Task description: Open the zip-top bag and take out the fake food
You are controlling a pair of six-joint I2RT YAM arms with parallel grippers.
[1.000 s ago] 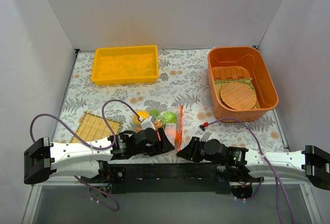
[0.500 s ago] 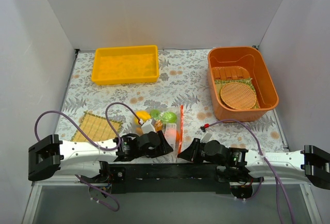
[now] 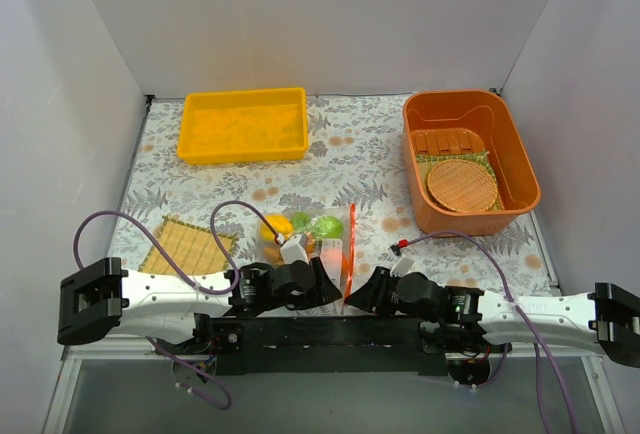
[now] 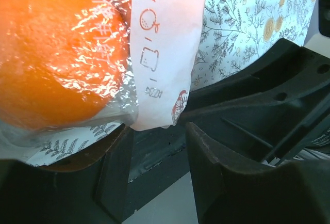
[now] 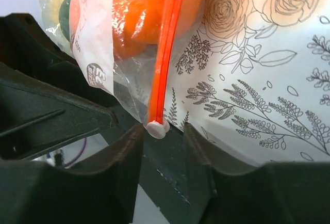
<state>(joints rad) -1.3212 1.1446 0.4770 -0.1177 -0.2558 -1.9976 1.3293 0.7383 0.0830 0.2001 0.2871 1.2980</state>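
The clear zip-top bag (image 3: 322, 246) lies at the table's near middle, its orange-red zip strip (image 3: 350, 239) along the right side. Inside it I see fake food: an orange ball (image 3: 276, 226), a bright green ball (image 3: 328, 225) and another orange piece (image 4: 51, 53). My left gripper (image 4: 157, 131) is open, low at the bag's near edge, with the bag's white printed label corner (image 4: 165, 53) just beyond its gap. My right gripper (image 5: 162, 136) is open with the white zip slider (image 5: 157, 129) between its fingertips, at the near end of the strip (image 5: 166, 48).
A yellow tray (image 3: 243, 124) stands at the back left. An orange bin (image 3: 520, 169) at the back right holds wooden slats (image 3: 450, 141) and a round woven disc (image 3: 462, 184). A woven straw mat (image 3: 190, 247) lies left of the bag. A black rail (image 3: 330, 332) runs along the near edge.
My left arm has slid right and nearer, bringing its gripper lower at the bag's near edge. The bag has shifted slightly. The right gripper has barely moved.
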